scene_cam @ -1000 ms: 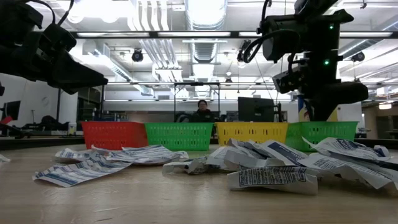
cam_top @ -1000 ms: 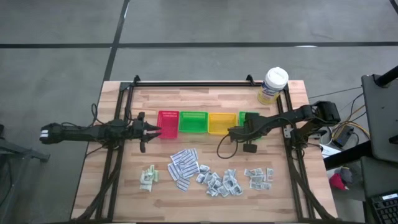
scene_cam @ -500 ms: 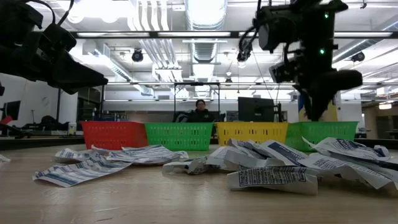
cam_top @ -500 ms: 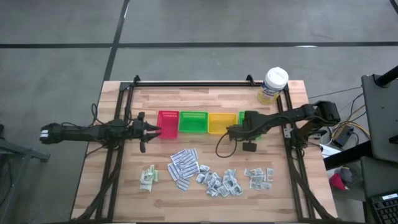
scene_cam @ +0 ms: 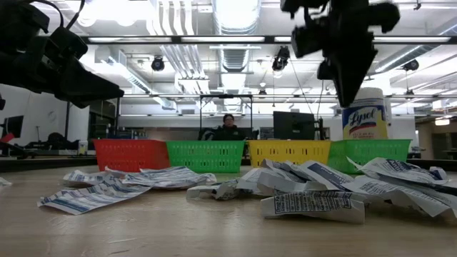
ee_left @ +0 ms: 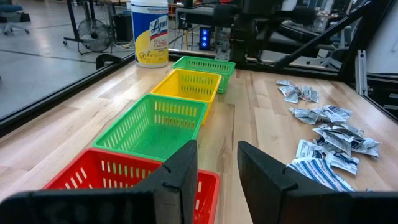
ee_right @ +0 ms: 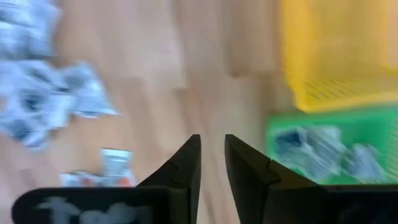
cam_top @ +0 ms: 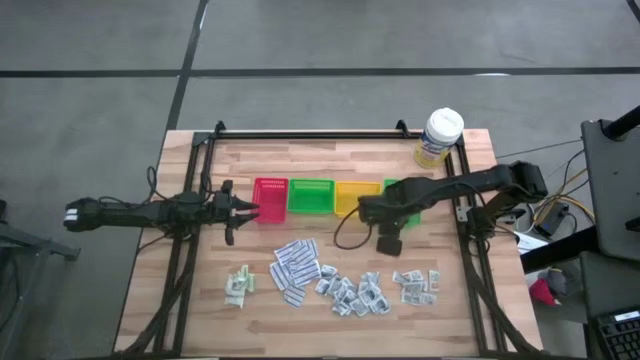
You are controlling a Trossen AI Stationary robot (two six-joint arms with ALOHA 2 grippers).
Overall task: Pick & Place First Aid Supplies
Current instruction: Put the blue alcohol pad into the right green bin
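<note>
right claw (cam_top: 372, 212) centre-right of the high view, over bare desk (cam_top: 470, 310) by the yellow tray (cam_top: 351, 198); narrow gap between fingers, nothing held. left claw (cam_top: 243, 208) parted, empty, at the red tray (cam_top: 270, 198). packets (cam_top: 340, 285) strewn lower centre, print unreadable. tub (scene_cam: 365, 120) reads "lysol".
</note>
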